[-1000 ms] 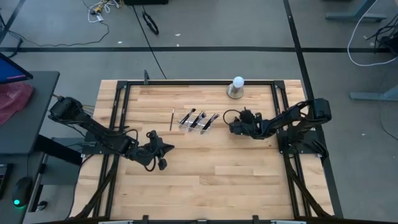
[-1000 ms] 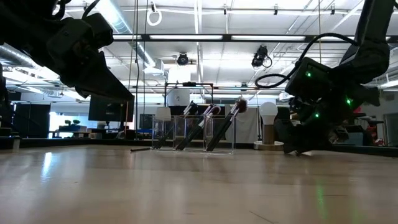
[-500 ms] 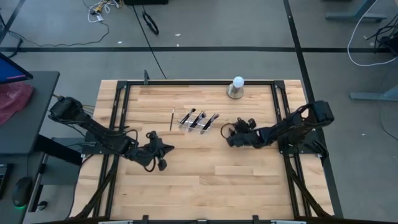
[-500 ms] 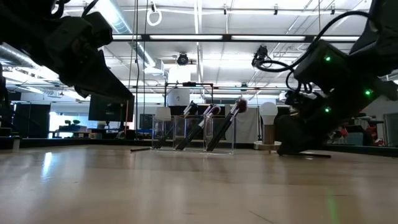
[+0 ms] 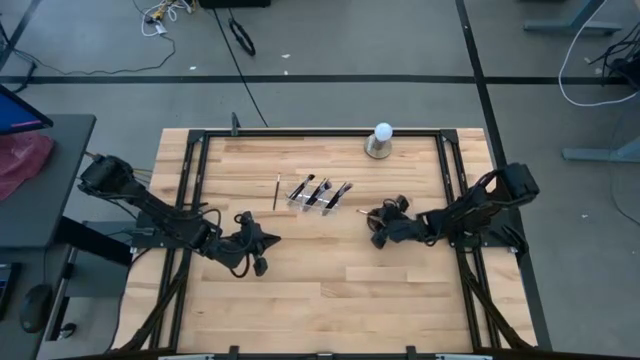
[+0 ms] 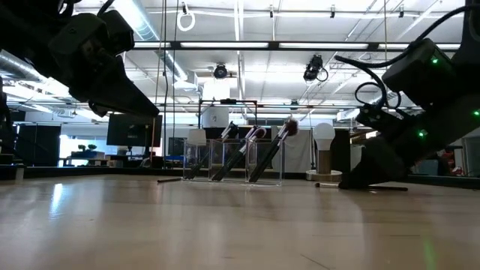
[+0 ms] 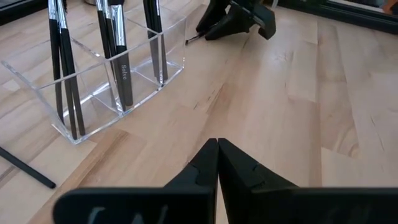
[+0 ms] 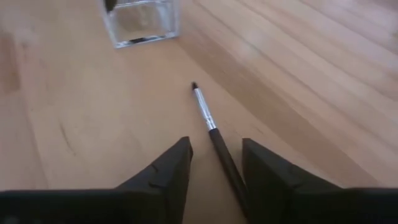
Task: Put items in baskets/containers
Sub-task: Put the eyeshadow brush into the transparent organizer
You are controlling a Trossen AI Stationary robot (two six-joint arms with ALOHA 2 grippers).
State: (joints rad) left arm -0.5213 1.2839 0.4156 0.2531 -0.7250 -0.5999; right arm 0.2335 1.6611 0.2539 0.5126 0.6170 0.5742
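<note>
Right tool (image 8: 214, 171) is hanging spread over a loose brush (image 8: 211, 127) lying flat on the worktop (image 5: 320, 290), near the clear holder (image 5: 318, 196); it should be straddling the handle squarely before pinching. Left tool (image 7: 217, 163), pressed together, is waiting.

One piece of lettering could be read: pale print resembling "Solve" was seen running lengthwise on the handle of a dark makeup brush (image 7: 124, 78) stood in the clear holder (image 7: 93, 93); its exact spelling could not be confirmed
</note>
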